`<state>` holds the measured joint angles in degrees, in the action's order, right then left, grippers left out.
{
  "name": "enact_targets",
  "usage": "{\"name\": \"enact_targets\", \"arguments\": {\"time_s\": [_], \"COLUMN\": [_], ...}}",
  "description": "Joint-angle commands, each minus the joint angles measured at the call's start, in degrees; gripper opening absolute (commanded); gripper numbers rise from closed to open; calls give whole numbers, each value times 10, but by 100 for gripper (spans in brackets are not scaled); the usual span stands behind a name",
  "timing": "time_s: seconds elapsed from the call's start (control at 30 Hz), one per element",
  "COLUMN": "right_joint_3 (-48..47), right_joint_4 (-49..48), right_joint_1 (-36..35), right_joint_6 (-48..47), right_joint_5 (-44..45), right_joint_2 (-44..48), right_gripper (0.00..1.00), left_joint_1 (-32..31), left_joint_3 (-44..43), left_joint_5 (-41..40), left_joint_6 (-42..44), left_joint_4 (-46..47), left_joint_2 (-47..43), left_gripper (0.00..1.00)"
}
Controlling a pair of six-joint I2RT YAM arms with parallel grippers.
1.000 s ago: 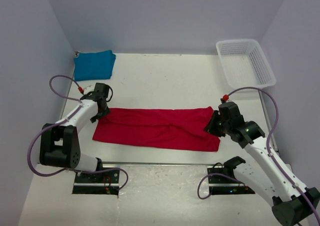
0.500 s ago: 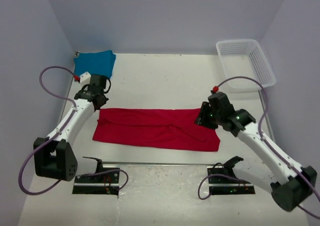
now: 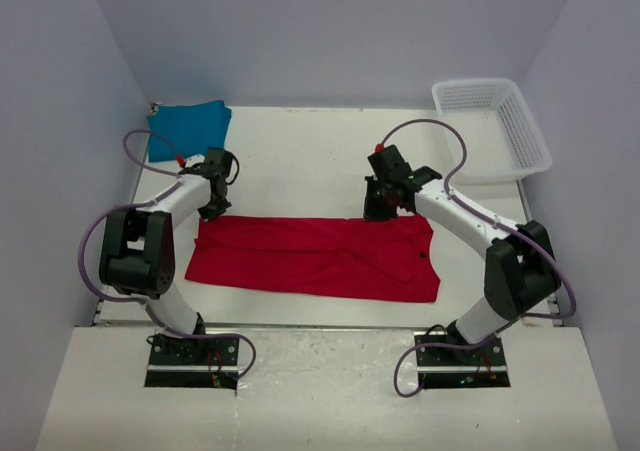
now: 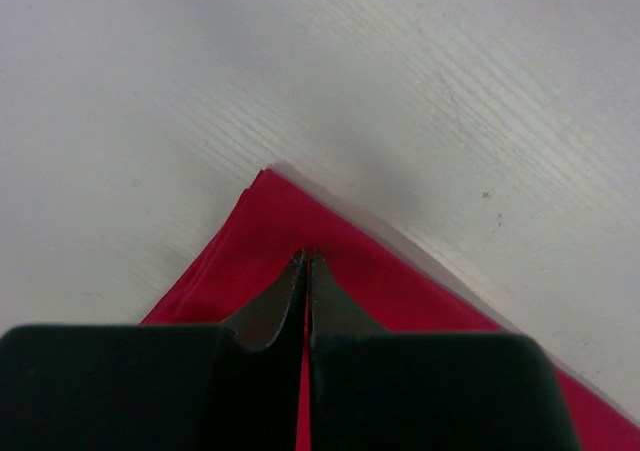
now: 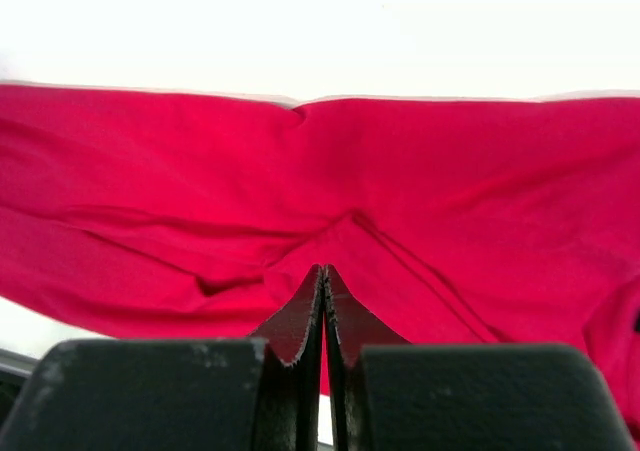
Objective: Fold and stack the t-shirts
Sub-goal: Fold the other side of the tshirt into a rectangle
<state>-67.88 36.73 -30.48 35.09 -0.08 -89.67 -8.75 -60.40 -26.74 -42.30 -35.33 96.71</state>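
The red t-shirt (image 3: pixel 310 259) lies on the table as a long strip folded lengthwise, running left to right. My left gripper (image 3: pixel 212 209) is at its far left corner; in the left wrist view the jaws (image 4: pixel 306 259) are shut, tips just above the red cloth (image 4: pixel 262 216) just inside the corner. My right gripper (image 3: pixel 378 209) hovers near the far edge, right of the middle. Its jaws (image 5: pixel 324 269) are shut, and the tips are above the red cloth (image 5: pixel 450 171). The teal-blue t-shirt (image 3: pixel 188 129) lies folded at the back left corner.
A white mesh basket (image 3: pixel 492 126) stands at the back right against the wall. Grey walls close in the table on the left, back and right. Cables loop off both arms above the table.
Both arms have reached to the shirt's far edge. The right gripper moved from the right end leftward along that edge. Both jaws have closed above the cloth.
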Motion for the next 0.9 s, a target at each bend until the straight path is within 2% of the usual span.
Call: {"name": "enact_targets", "arguments": {"time_s": [0.0,0.3,0.57,0.7,0.73,0.87], "right_joint_3": [-14,-32,-20,-8,-9,-41], "right_joint_4": [-26,-26,-36,-64,-68,-64], "right_joint_1": [-4,0,-1,-1,-1,-21], "right_joint_6": [-21,-31,-28,-33,-39,-66], "right_joint_5": [-20,-17,-22,-52,-82,-113], "right_joint_2": [-28,-50,-66,-74,-80,-115], "right_gripper": [0,0,0,0,0,0], "left_joint_1": [-1,13,11,9,8,-2], "left_joint_3": [-36,-54,-18,-2,-1,17], "left_joint_5": [-24,-19,-21,-13,-6,0], "left_joint_6": [-1,-8,-13,-17,-16,-9], "left_joint_4": [11,0,7,11,11,23], "left_joint_2": [-3,30,-27,-46,-48,-57], "left_gripper": [0,0,0,0,0,0]}}
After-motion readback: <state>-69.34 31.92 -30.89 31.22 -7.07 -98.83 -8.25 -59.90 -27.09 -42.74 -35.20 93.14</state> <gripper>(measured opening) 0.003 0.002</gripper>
